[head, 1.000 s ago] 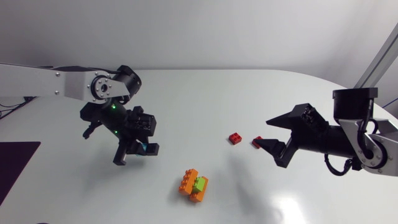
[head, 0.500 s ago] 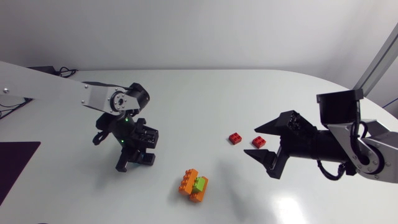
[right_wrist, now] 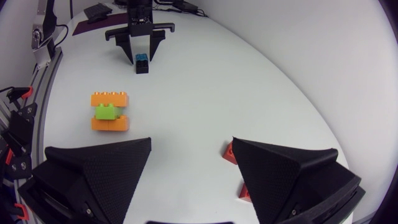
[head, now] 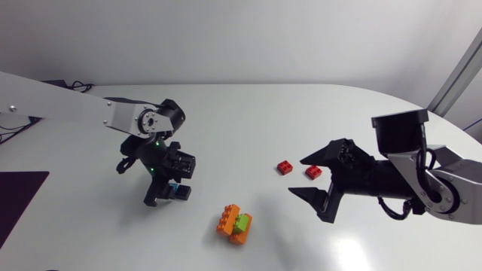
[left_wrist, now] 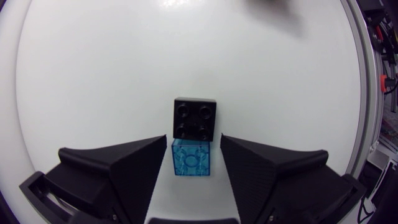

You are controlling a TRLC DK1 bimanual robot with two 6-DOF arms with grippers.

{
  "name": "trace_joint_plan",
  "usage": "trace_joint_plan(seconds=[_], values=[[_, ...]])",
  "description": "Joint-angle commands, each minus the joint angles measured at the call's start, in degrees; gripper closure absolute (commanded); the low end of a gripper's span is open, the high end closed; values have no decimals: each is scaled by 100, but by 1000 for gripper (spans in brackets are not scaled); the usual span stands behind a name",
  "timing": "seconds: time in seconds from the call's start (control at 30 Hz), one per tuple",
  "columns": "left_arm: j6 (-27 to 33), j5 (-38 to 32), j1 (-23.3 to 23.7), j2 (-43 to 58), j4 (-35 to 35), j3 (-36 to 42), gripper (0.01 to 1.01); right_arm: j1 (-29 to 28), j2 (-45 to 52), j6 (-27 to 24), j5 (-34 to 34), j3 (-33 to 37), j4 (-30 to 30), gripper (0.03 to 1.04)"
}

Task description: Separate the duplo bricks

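your left arm is coming in from the left edge of the head view. its matte black left gripper (left_wrist: 194,140) is hanging low over the smooth white table (head: 248,120), pointing down at it with both wedge fingers spread. in the left wrist view a small translucent blue duplo brick (left_wrist: 191,159) is lying between those fingers. a sliver of bare table is showing on each side of it, so the fingers are flanking it, not clamping it. a black square duplo brick (left_wrist: 194,118) with four studs is touching the blue one and sitting just ahead of the fingertips.

your right arm is coming in from the right edge. its matte black right gripper (head: 297,178) is hovering over bare table with the jaws gaping wide, pointing toward the middle. a small red square duplo brick (head: 285,167) is lying just ahead of its far finger, and a second red duplo brick (head: 313,172) is lying just beside that finger. the two are near each other but not touching. in the right wrist view both are peeking out from beside one finger.

a stack of orange and lime green duplo bricks (head: 235,224) is resting on its side nearer the front edge, between the two grippers and apart from both. the green piece is sitting pressed between the two orange ones.
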Motion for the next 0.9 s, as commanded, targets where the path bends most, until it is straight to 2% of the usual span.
trace_joint_plan(seconds=[0.0,0.33,0.47,0.57,0.6,0.87], values=[[75,85,-129,-61,-30,47,313,31,109,-125,15,13,-4,123],[-66,147,-375,229,190,12,325,-127,74,-230,-46,-162,13,123],[-57,138,-357,326,225,12,526,-197,48,-239,-90,-197,13,123],[-48,138,-340,326,242,12,718,-215,48,-256,-108,-224,13,123],[-39,138,-340,326,242,12,748,-215,48,-256,-108,-241,13,123],[-48,138,-366,467,199,618,759,-215,48,-248,-125,-329,83,123]])
